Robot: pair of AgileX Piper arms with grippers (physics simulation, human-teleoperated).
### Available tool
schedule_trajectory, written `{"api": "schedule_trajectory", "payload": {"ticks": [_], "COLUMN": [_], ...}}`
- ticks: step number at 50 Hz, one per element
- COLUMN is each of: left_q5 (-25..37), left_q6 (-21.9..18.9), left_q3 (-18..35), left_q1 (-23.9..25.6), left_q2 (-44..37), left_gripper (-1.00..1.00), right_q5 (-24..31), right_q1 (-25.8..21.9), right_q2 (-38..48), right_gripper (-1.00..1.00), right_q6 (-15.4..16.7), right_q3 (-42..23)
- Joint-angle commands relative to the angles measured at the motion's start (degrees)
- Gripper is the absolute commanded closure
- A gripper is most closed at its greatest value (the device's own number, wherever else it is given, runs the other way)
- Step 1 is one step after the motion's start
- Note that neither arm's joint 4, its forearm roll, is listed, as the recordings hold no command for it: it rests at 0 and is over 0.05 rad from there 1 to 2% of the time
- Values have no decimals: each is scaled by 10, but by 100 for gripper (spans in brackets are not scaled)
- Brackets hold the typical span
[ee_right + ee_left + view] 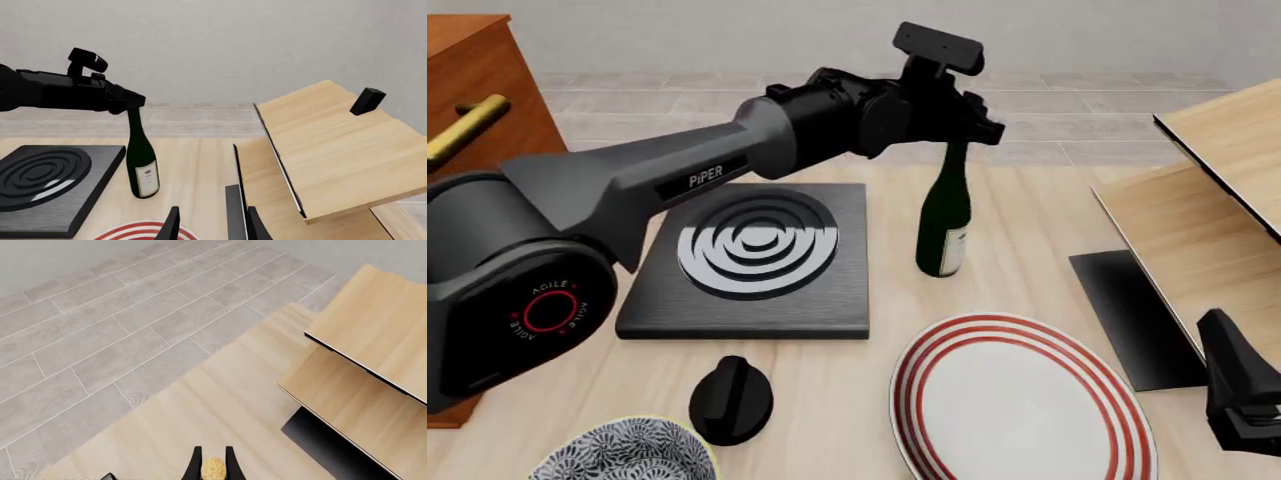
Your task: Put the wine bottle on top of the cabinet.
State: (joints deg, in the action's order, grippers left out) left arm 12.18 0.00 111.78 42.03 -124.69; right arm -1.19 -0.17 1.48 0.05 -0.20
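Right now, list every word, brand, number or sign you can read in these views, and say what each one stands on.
"PiPER": white letters on the forearm of the left arm, front view.
"AGILE" and "AGILEX": small, mostly whitish letters around the red ring on the left arm's elbow joint, front view; hard to make out.
Label on the wine bottle: white with a small mark, too small to read in any view.
Nothing else bears text.

high front view, two wrist close-ups
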Motion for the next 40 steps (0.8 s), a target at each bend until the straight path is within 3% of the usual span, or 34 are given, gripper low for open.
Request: {"api": "schedule_trajectory", "payload": {"ticks": [1, 9, 22, 40], "left_q5": [-1, -40, -42, -72], "left_q6": [1, 1, 1, -20], "left_q3": [-9, -42, -20, -50], "left_q1": [-1, -5, 18, 35], "left_q2": [4, 30, 46, 88], "left_gripper": [100, 100, 100, 100], "right_q5": [-1, -1, -2, -2], "right_q1": [0, 0, 0, 0], "right_q2": [1, 1, 1, 1], "right_gripper": [-100, -100, -100, -100], "right_q6": [0, 0, 0, 0], "right_q3": [0, 0, 0, 0]}}
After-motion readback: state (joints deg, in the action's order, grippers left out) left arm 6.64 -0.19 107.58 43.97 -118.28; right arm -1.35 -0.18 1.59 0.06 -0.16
